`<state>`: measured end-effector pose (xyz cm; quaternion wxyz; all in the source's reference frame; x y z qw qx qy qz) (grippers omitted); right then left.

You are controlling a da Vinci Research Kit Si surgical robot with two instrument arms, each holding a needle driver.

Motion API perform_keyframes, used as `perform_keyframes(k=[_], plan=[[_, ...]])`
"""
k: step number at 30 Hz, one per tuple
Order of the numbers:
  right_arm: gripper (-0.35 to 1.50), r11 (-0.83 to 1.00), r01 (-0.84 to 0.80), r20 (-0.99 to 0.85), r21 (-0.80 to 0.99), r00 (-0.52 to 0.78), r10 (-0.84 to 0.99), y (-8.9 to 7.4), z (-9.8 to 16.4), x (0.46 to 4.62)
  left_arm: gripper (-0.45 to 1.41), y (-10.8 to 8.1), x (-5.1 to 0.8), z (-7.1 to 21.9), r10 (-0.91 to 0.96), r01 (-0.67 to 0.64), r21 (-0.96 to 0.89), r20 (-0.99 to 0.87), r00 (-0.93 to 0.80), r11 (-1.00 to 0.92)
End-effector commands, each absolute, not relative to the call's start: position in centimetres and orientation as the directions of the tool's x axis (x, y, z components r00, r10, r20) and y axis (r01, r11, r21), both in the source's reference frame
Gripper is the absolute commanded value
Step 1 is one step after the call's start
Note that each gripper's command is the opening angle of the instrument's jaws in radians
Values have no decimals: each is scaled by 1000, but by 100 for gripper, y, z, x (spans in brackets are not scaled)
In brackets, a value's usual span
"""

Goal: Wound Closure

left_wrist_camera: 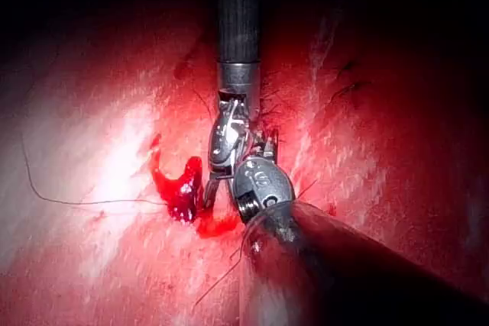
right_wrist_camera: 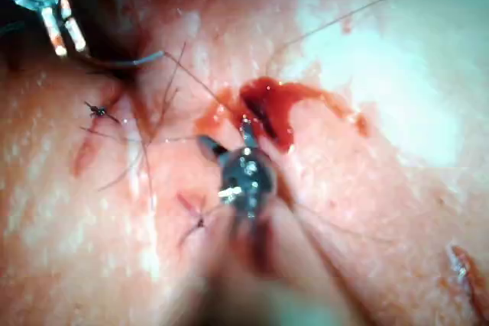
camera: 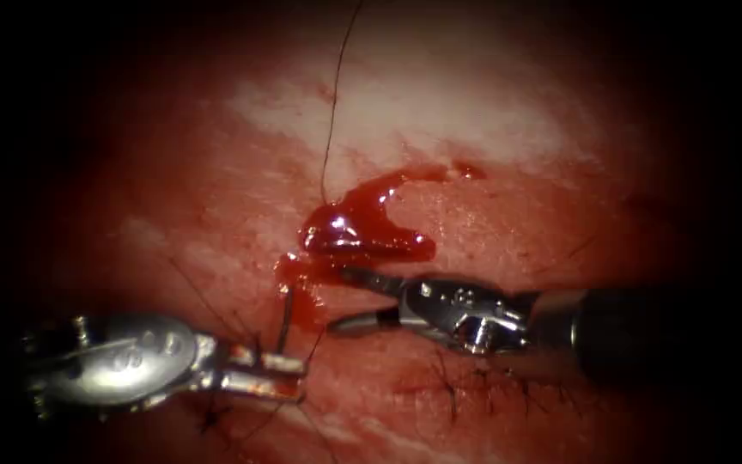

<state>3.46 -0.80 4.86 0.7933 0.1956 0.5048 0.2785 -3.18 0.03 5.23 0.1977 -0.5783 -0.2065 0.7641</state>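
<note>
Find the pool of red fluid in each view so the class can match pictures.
Endoscope view: the red fluid lies above the right hand, jaws open and empty; the left hand below holds the needle, tip at the fluid's edge.
Left wrist view: red fluid beside the right hand.
Right wrist view: red fluid just beyond the right hand.
Shared landmark: the thread leaving the fluid.

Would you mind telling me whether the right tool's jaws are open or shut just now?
Open. The right tool has its two jaws spread apart beside the red fluid, holding nothing between them.
</note>
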Motion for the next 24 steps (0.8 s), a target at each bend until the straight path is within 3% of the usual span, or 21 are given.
perform_keyframes(k=[1,7,23,24], plan=[[62,767,-258,-692,587,332,641,-83,493,349,-45,-2,-323,526,537,-62,-540,-805,-254,-839],[62,768,-304,-694,564,329,640,-79,485,348,-45,-5,-320,511,522,-62,-526,-810,-266,-848],[59,901,-217,-803,376,409,434,-72,437,370,-45,-16,-322,492,507,-67,-510,-815,-280,-858],[46,911,-209,-809,356,418,413,-72,439,373,-45,-16,-323,490,503,-67,-506,-818,-281,-860]])
